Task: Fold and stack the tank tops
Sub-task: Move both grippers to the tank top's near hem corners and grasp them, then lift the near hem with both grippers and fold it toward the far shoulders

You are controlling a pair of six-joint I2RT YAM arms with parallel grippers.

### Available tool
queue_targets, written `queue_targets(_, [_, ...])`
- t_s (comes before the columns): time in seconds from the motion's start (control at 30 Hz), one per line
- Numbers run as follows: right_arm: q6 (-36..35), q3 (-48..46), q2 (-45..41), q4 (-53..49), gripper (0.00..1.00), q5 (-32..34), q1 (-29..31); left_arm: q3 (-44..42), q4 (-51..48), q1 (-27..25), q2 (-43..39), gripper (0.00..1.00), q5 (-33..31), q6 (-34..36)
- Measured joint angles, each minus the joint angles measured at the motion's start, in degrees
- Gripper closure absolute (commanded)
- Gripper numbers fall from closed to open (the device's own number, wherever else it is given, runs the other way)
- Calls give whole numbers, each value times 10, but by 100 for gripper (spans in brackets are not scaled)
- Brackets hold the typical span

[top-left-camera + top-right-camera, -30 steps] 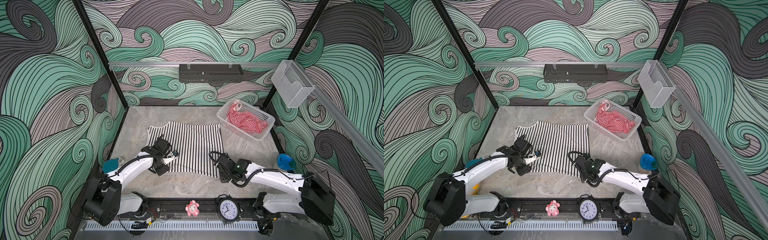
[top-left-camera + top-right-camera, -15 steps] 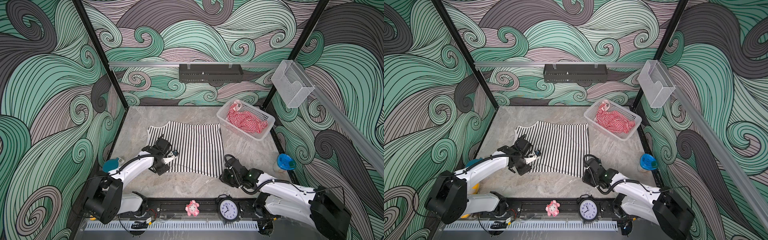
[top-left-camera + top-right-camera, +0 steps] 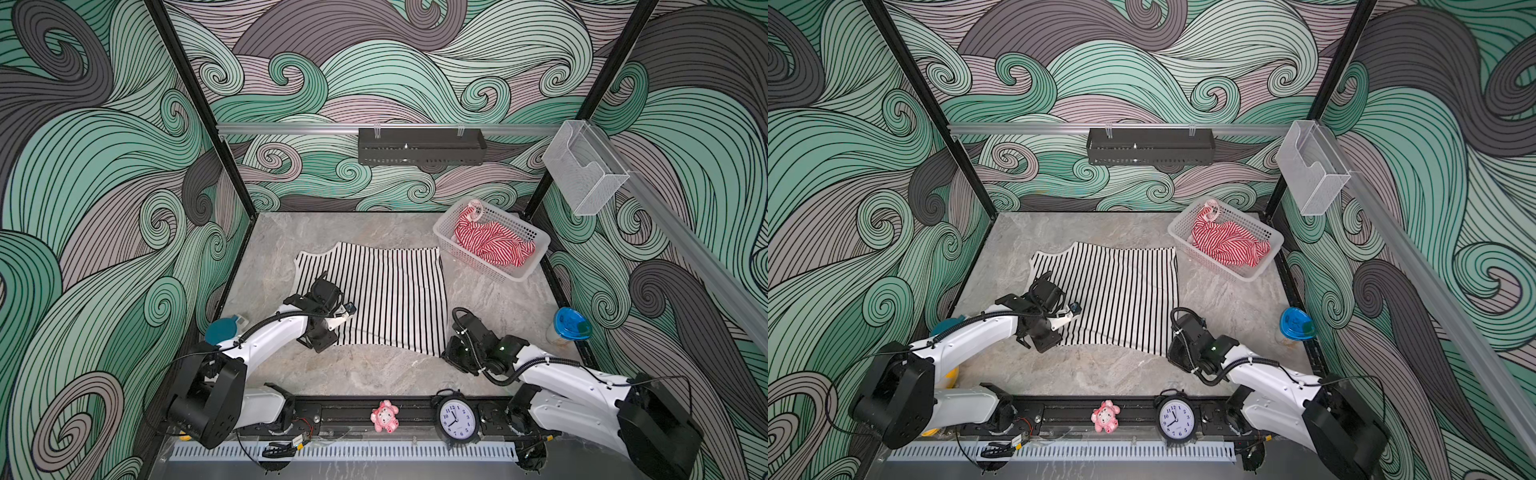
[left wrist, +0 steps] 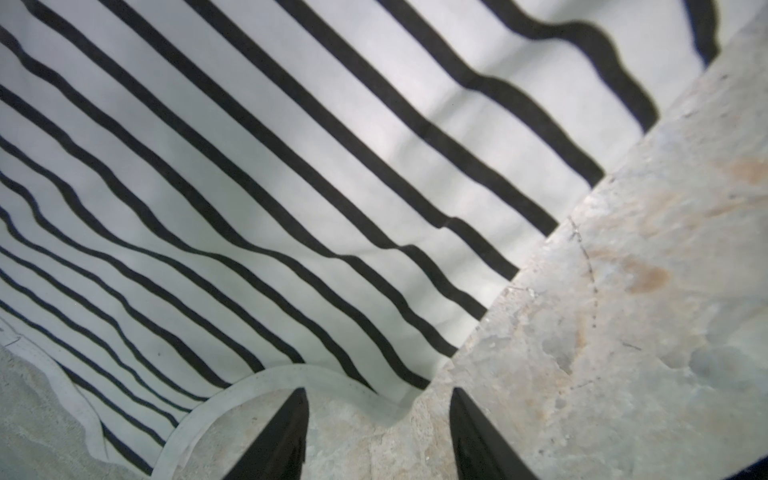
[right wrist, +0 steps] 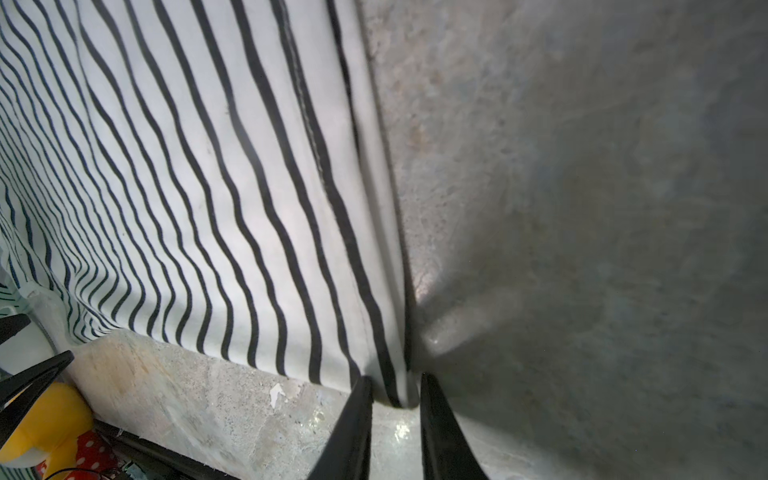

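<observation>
A grey marble-look bench [image 3: 374,374] is boxed in by walls printed with green and mauve swirls. Of the two tank tops, the black-and-white tank top [image 3: 386,299] lies spread flat mid-bench, and the red-and-white tank top [image 3: 490,245] sits crumpled in one white basket [image 3: 528,270] at the far right corner. Two arms reach in from the near edge. The left gripper [image 4: 376,395] stands with its jaws apart over bare bench at the top's near left corner, clasping nothing. The right gripper [image 5: 392,382] is closing on the top's near right corner. Around the bench are one blue-lidded cup [image 3: 567,326] by the right edge, and one alarm clock [image 3: 457,417] and one pink plush toy [image 3: 384,415] on the near rail. Nothing lies on the spread top.
</observation>
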Motion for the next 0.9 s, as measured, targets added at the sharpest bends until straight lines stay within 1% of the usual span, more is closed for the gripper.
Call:
queue_targets(0.07, [-2,0,2,2,78,0,0,-5,2,0,-2,42,-2,0])
queue_targets(0.13, [-5,0,2,2,83,0,0,-9,3,0,-6,42,-5,0])
queue_targets(0.23, [-8,0,7,1,93,0,-1,-11,5,0,-7,42,-7,0])
queue_targets(0.3, [-10,2,9,0,96,0,-3,-13,9,0,-7,40,-9,0])
queue_targets(0.4, [-12,6,9,-3,96,0,-4,-19,16,0,-10,37,-19,1])
queue_targets(0.47, [-14,12,9,-9,97,0,-5,-26,22,0,-23,36,-22,2])
queue_targets(0.53, [-17,23,9,-18,100,0,-5,-30,24,0,-41,37,-22,3])
queue_targets(0.63, [-24,42,6,-33,100,1,-6,-31,30,0,-61,39,-25,6])
queue_targets(0.9, [-36,71,0,-46,100,4,-8,-33,26,0,-58,41,-31,27])
